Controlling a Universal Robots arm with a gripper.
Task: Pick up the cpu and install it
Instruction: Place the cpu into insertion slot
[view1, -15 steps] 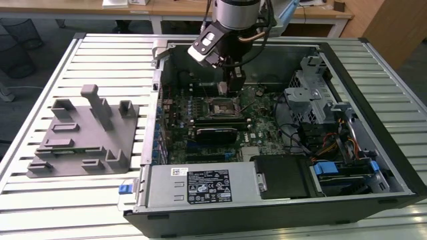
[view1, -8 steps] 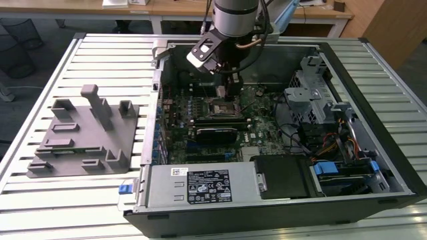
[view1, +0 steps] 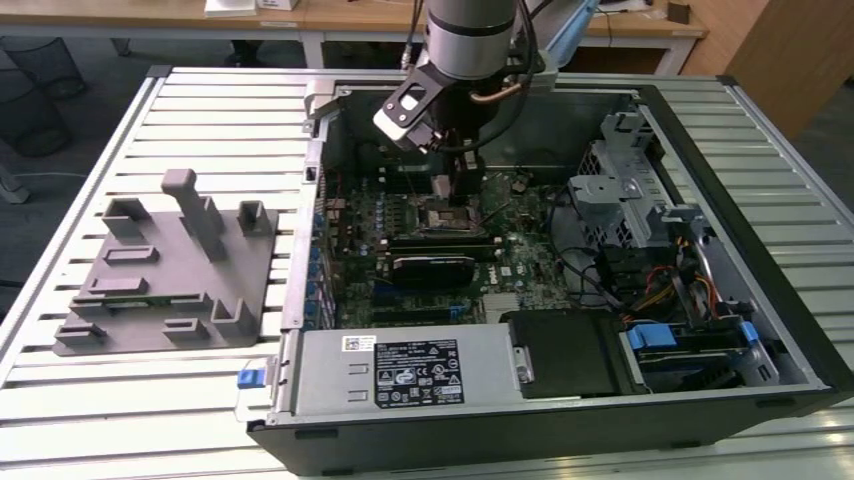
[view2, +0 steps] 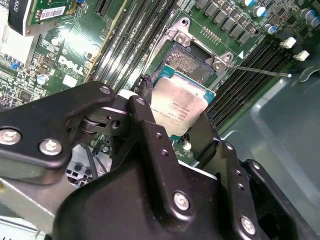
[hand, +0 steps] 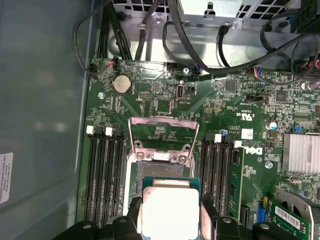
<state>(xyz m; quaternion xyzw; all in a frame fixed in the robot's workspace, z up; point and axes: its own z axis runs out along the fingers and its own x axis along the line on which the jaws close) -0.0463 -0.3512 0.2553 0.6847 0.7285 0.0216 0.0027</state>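
Silver cpu (hand: 169, 210) is being held tight in the gripper (view2: 175, 117), w/ the open socket (hand: 159, 169) lying just beneath its tips; a tilted or shifted descent could be damaging its contacts.

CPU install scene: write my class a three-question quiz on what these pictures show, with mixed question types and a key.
1. True or false: the gripper is shut on the cpu.
2. The socket's metal cover is: A) flipped open, B) clamped down over a chip, C) missing.
3. Fill in: in the exterior view, the grey tray sits on that view's ____ of the computer case.
Key: 1 true; 2 A; 3 left.
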